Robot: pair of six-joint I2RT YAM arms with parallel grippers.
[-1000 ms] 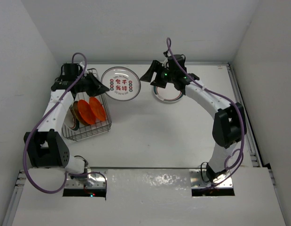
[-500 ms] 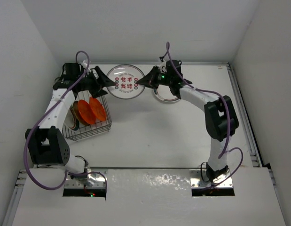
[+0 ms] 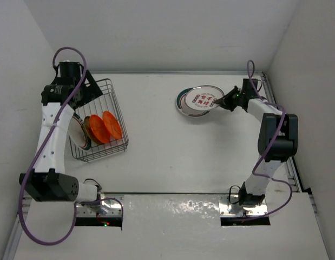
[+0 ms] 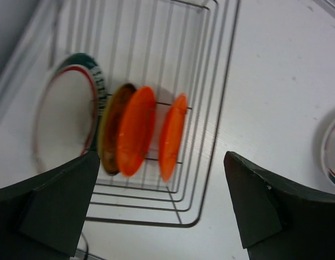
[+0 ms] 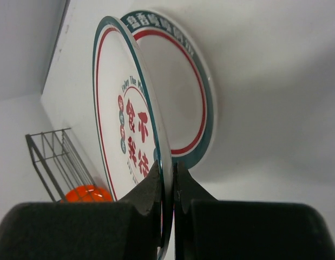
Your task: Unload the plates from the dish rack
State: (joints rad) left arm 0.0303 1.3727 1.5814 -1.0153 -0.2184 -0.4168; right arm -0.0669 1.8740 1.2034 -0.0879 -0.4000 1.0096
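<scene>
The grey wire dish rack [image 3: 117, 142] stands at the left. It holds a white teal-rimmed plate [image 4: 64, 119], a brownish plate [image 4: 109, 132] and two orange plates [image 4: 136, 130] on edge. My left gripper [image 4: 167, 211] hangs open and empty above the rack's far end. Far right, my right gripper [image 5: 172, 179] is shut on the rim of a white plate with red characters [image 5: 124, 124]. That plate is tilted just over another teal-rimmed plate [image 5: 181, 92] lying on the table. From above, the held plate [image 3: 202, 99] overlaps the lying plate [image 3: 184, 106], with the right gripper [image 3: 218, 101] at its right edge.
White walls close in the table at the left, back and right. The rack [image 5: 51, 157] shows far off in the right wrist view. The lying plate's edge [image 4: 332, 151] shows at the right of the left wrist view.
The left gripper let go of the red-character plate, opened and drew back over the rack. The right gripper shut on that plate and carried it right, over the lying plate.
</scene>
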